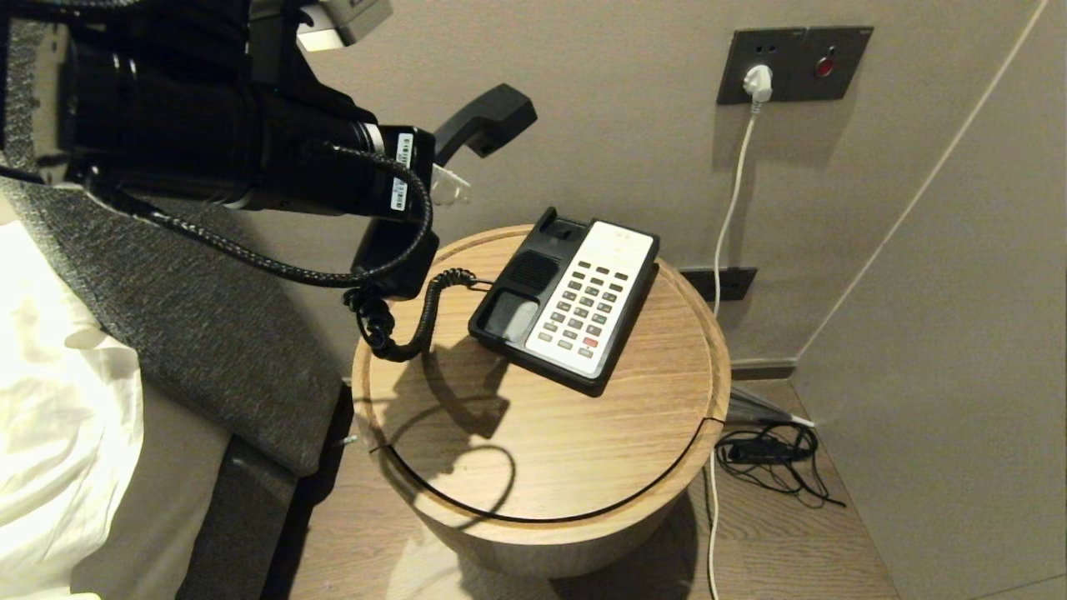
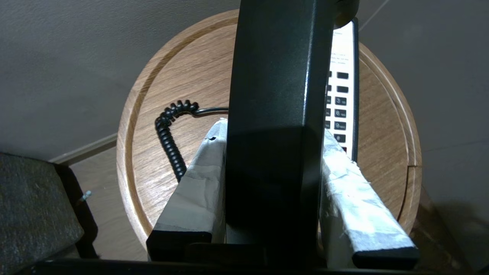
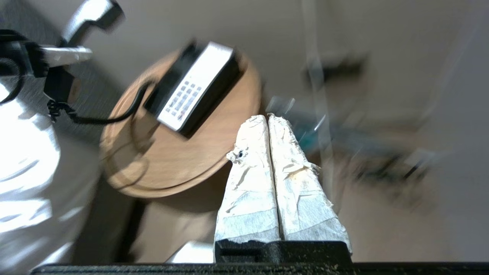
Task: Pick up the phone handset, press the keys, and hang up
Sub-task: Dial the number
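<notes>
The handset [image 2: 275, 126] is clamped between the taped fingers [image 2: 198, 179] of the left gripper [image 2: 273, 152] and is held aloft above the left edge of the round wooden table [image 1: 542, 433]. Its coiled cord [image 1: 417, 321] is draped down to the phone base [image 1: 567, 300], which is set on the tabletop with its cradle bare. The right gripper [image 3: 268, 118] is held off to the table's right, fingers pressed together on nothing.

A round wooden side table [image 1: 583, 450] stands against a beige wall [image 1: 633, 100], bed [image 1: 58, 400] alongside
</notes>
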You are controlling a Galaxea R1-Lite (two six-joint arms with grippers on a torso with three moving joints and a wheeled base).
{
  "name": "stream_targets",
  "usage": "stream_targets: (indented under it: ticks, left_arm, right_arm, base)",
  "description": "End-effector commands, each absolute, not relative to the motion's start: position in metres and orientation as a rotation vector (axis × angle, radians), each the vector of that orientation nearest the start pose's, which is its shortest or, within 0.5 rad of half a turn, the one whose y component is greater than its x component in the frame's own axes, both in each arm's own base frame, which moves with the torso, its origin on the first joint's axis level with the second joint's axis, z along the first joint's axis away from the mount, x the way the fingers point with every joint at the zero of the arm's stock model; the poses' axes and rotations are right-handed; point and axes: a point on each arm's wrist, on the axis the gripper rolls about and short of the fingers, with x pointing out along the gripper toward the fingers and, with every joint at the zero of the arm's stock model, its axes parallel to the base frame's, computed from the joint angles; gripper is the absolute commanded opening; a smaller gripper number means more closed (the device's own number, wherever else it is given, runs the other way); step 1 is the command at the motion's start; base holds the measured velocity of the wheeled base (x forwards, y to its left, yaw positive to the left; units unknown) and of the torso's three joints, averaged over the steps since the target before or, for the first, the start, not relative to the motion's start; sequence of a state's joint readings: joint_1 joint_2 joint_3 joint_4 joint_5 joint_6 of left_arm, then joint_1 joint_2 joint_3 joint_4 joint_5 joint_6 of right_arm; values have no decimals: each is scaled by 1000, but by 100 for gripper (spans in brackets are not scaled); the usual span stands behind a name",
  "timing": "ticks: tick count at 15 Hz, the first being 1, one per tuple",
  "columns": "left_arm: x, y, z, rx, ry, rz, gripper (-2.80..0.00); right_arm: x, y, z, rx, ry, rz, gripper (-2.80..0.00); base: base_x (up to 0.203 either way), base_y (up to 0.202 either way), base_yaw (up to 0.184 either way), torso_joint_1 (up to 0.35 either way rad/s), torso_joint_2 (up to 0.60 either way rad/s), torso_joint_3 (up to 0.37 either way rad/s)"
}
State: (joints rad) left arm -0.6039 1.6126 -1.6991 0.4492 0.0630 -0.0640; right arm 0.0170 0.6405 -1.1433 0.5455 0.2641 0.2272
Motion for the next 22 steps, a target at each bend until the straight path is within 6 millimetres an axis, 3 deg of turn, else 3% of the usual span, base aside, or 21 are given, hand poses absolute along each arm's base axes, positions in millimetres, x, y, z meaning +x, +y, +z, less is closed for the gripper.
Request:
stream_targets:
  ticks: [1,3,5,8,12,14,17,20,22]
  left_arm:
    - [226,-153,356,53,361,-517,-280]
    - [224,-152,360,45,342,-519,-280]
    - [222,-148,369,18,321,-510,-280]
    - [224,-135,370,7,317,-459,-280]
    - [217,-118,371,-8,314,-412,-280]
    - [212,-111,373,-13,305,-398,-280]
    - [205,-94,374,-22,302,-347,-280]
    - [197,-84,368,-22,316,-318,-280]
    - [194,-79,367,-27,315,-305,-280]
  right_arm:
    - [96,13,339,285,385,319,-280]
    - [162,31,329,307,563,395,-280]
    - [213,57,311,306,703,455,-280]
    - [262,98,293,288,800,532,-280]
    - [297,148,284,261,834,573,-280]
    - [303,171,284,226,824,577,-280]
    - [314,193,266,175,850,540,-280]
    - [318,217,260,147,843,552,-280]
    - [320,221,260,144,832,550,-280]
  base:
    - [0,0,0,0,0,0]
    - [0,0,0,0,0,0]
    - [0,0,0,0,0,0]
    - [0,0,0,0,0,0]
    - [0,0,0,0,0,0]
    - [0,0,0,0,0,0]
    - [0,0,0,0,0,0]
    - [0,0,0,0,0,0]
    - [0,0,0,0,0,0]
